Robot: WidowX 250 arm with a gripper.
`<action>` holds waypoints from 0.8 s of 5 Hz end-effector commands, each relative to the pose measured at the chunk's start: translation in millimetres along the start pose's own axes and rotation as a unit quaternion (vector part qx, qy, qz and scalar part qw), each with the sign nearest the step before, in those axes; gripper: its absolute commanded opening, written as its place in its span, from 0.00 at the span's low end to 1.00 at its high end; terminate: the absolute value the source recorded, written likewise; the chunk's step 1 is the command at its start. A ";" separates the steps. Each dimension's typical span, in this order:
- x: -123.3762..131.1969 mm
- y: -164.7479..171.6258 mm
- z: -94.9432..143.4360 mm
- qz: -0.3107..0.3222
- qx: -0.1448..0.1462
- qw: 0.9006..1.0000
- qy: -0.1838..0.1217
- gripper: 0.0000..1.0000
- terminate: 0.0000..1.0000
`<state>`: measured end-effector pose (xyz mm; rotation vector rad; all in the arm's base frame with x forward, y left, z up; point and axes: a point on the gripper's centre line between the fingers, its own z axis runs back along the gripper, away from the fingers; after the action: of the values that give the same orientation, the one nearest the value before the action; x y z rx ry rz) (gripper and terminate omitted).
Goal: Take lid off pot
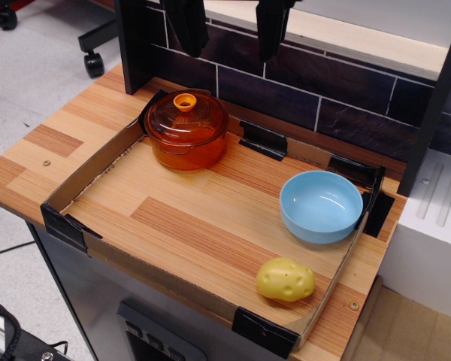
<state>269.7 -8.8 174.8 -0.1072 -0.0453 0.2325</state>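
A wood-grain table (pixel 210 226) edged with low cardboard walls (pixel 90 169) stands before dark tiles (pixel 301 83). The black gripper (pixel 229 34) hangs at 12 o'clock, fingers apart, empty (tips only visible). The domed amber lid (pixel 186 113) sits on the squat amber pot (pixel 188 147) at 10 o'clock.

— The pot (pixel 186 147) and its lid (pixel 186 118) look like translucent amber plastic or glass, glossy, with bright highlights.

— And the bowl (pixel 321 206)?

— Smooth light blue, a soft sheen (probably plastic). The yellow potato (pixel 286 280) looks like dimpled, rubbery plastic, semi-matt.

— The table (pixel 210 218)?

— Wood-grain laminate, fairly matt, edged with rough brown cardboard (pixel 90 169) and black corner pieces.
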 end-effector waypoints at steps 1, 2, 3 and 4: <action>0.0 0.0 0.0 0.000 0.000 1.000 0.000 1.00 0.00; 13.6 18.5 -4.6 0.013 0.014 1.000 -0.013 1.00 0.00; 27.4 36.0 -14.1 0.025 0.034 0.999 -0.026 1.00 0.00; 38.9 49.5 -25.7 0.025 0.058 0.997 -0.035 1.00 0.00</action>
<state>294.1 43.4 131.3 0.0126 -0.0525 0.2979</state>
